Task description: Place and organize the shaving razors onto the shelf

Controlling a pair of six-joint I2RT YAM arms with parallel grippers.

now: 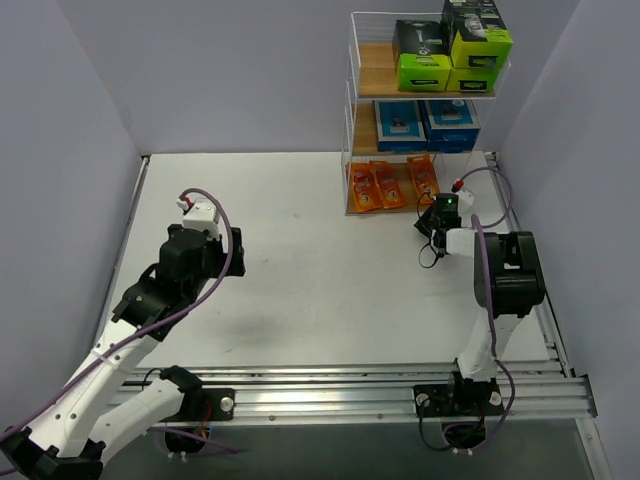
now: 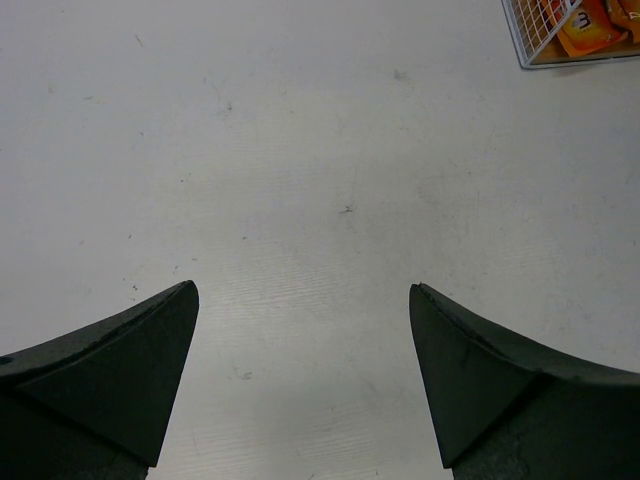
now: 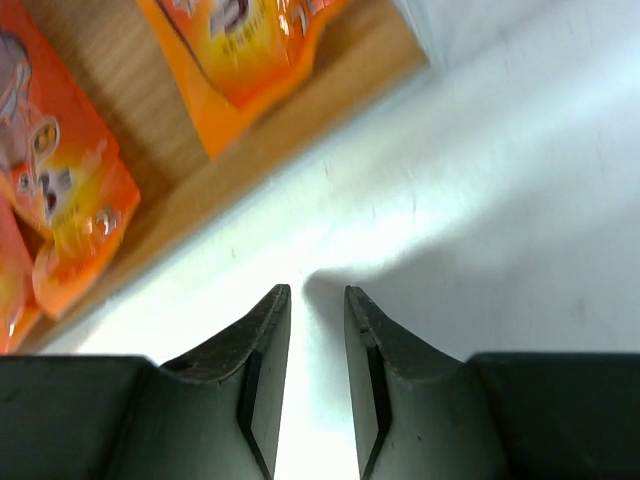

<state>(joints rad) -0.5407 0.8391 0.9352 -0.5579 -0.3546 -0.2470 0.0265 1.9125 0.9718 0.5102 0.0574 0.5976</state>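
1. My left gripper hovers over the bare white table, well away from the shelf. Its fingers are spread wide with nothing between them.
2. My right gripper sits low at the table, just in front of the shelf's bottom board. Its fingers are nearly together, with a narrow gap showing only tabletop, so it is empty.
3. The small orange packets lie flat in a row on the bottom tier, just beyond my right fingertips.
4. The blue boxes lie side by side on the middle tier, on its right part.
5. The black-and-lime-green boxes are stacked on the top tier, also to the right, and the left of that board is bare wood.
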